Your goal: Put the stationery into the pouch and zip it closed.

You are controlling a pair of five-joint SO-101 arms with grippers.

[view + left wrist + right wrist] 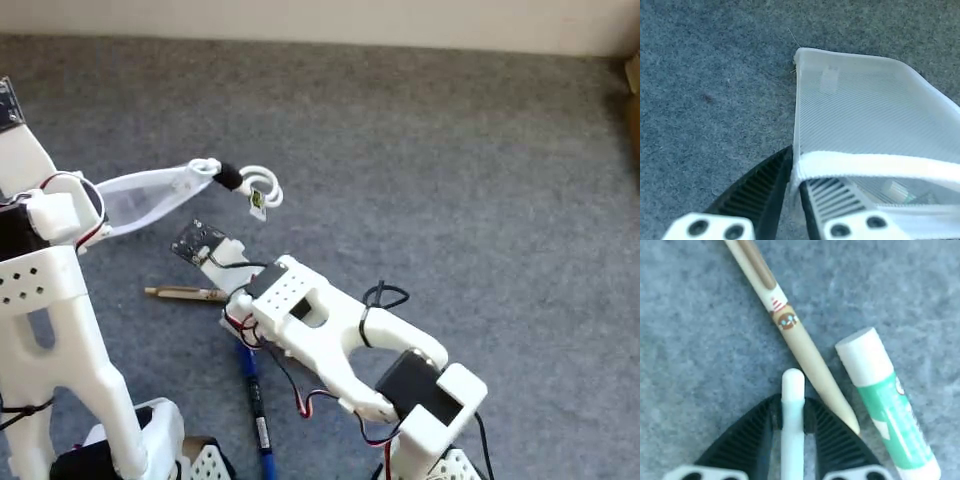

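Loading step, by the look of it. Pinching the pouch (860, 110) rim tight in the left claw (794, 172). Clamping a white pen (792, 382) in the right claw (792, 405), beige pen (800, 345) and glue stick (885, 405) just beside it. Next, likely: lift clear of both, aim for the narrow mouth. Open carpet (450, 150) beyond.

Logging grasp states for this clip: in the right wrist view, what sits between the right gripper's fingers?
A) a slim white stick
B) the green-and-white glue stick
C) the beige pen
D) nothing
A: the slim white stick is clamped between the fingers of the right gripper, while the beige pen and the glue stick lie free on the carpet beside it.
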